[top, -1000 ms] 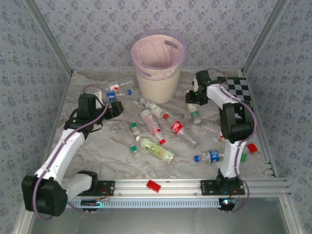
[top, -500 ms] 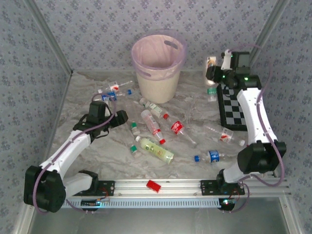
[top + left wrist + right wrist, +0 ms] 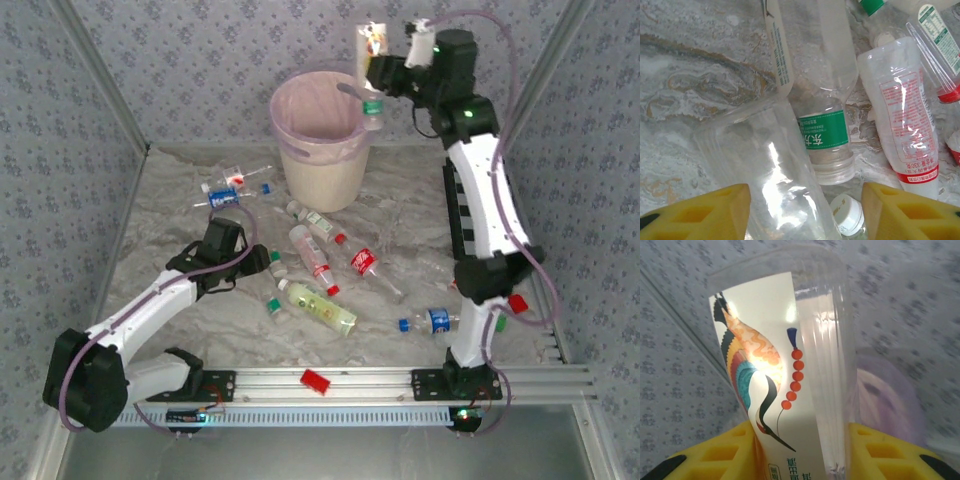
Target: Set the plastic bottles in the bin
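My right gripper [image 3: 800, 450] is up high, clamped on a clear plastic bottle with a white bird-picture label [image 3: 785, 365]. The yellow fingers [image 3: 880, 452] press it from both sides. From above, that bottle hangs cap-down, with its green neck label right at the right-hand rim of the round cream-white bin with the pink bag liner [image 3: 320, 175]. Past the bottle, my wrist camera catches the pink opening.

Down low, my left gripper [image 3: 805, 197] is spread wide over the marble-patterned table [image 3: 385, 335], with a bare clear bottle with no label [image 3: 765, 165] lying between the jaws. I cannot tell whether they touch it. Just beside it lies a green-labelled clear bottle [image 3: 825, 132], with a white cap [image 3: 847, 212] near its neck. A whitish red-labelled bottle [image 3: 902, 125] lies to the right.

More are scattered mid-table: a red-labelled bottle [image 3: 364, 262], a yellow-green bottle [image 3: 322, 309] and a blue-labelled bottle [image 3: 436, 320].
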Robot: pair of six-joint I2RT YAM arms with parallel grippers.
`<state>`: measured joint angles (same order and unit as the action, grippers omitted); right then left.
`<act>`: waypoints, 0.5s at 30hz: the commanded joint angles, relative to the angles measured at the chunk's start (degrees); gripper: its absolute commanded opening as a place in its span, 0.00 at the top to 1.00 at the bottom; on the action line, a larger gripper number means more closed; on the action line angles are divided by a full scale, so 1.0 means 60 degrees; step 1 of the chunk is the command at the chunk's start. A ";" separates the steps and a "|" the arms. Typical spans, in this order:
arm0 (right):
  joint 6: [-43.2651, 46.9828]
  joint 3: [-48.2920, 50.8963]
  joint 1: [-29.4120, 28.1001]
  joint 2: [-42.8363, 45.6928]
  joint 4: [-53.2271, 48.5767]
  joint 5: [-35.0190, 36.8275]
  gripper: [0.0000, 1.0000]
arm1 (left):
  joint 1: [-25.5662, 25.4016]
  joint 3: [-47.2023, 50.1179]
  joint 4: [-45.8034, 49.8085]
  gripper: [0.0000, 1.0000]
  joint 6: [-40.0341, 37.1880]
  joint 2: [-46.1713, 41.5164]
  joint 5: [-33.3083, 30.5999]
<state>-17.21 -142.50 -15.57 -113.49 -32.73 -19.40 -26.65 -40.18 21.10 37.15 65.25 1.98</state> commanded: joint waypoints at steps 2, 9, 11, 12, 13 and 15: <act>-0.0479 -0.2902 -0.0332 -0.2166 -0.1124 -0.0284 0.70 | -0.0069 0.0100 -0.0044 0.44 0.0114 -0.0184 -0.0086; -0.0581 -0.2452 -0.0621 -0.3197 -0.0601 -0.0417 0.70 | -0.0113 0.0076 0.0296 0.46 0.0080 -0.0342 -0.0375; -0.0296 -0.2457 -0.0756 -0.3437 -0.0734 -0.0301 0.70 | -0.0113 0.0061 0.0384 0.46 0.0078 -0.0339 -0.0443; -0.0207 -0.2456 -0.0799 -0.3515 -0.0830 -0.0263 0.70 | -0.0113 0.0062 0.0414 0.46 0.0086 -0.0329 -0.0472; -0.0119 -0.2449 -0.0842 -0.3610 -0.0962 -0.0208 0.70 | -0.0113 0.0062 0.0437 0.46 0.0093 -0.0314 -0.0515; 0.0067 -0.2311 -0.0954 -0.3750 -0.1152 0.0043 0.70 | -0.0113 0.0083 0.0477 0.46 0.0101 -0.0289 -0.0589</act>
<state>-19.18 -156.44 -19.90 -135.44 -38.44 -20.32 -26.81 -39.92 22.46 37.63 64.18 0.08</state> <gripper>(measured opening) 0.366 0.541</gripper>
